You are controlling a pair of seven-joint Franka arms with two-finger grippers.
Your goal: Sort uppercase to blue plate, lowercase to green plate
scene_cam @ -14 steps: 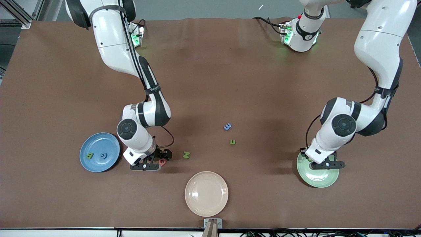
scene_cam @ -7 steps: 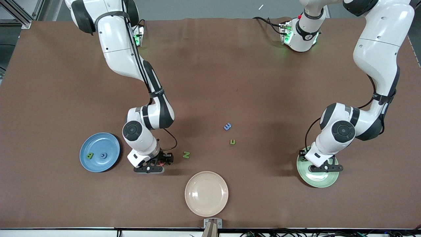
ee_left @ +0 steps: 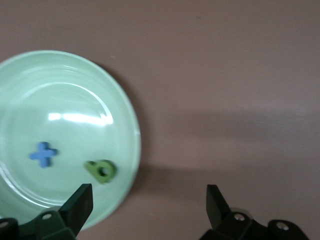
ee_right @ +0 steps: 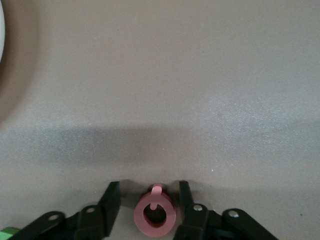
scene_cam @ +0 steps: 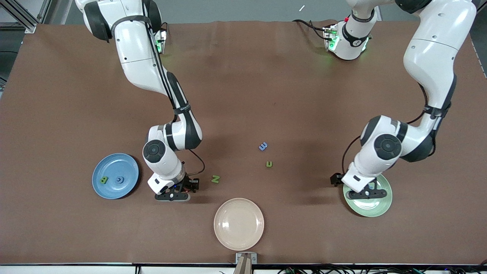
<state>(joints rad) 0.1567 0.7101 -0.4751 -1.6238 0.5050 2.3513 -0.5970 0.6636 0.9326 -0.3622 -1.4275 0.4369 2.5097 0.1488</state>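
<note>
The right arm reaches down between the blue plate (scene_cam: 115,176) and green N (scene_cam: 215,179); the right gripper (ee_right: 148,202) brackets the pink Q (ee_right: 154,216) on the table, fingers close beside it, contact unclear. The left gripper (ee_left: 149,202), bent low, hangs spread wide over the green plate (ee_left: 60,80) rim, holding nothing.

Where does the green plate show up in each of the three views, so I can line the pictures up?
Front view: the green plate lies at the left arm's end of the table, partly under the left gripper.
Left wrist view: the green plate fills one side, holding a blue x and a green letter.
Right wrist view: not in it.
Shared landmark: the left gripper, open over the plate's rim in both views.
</note>
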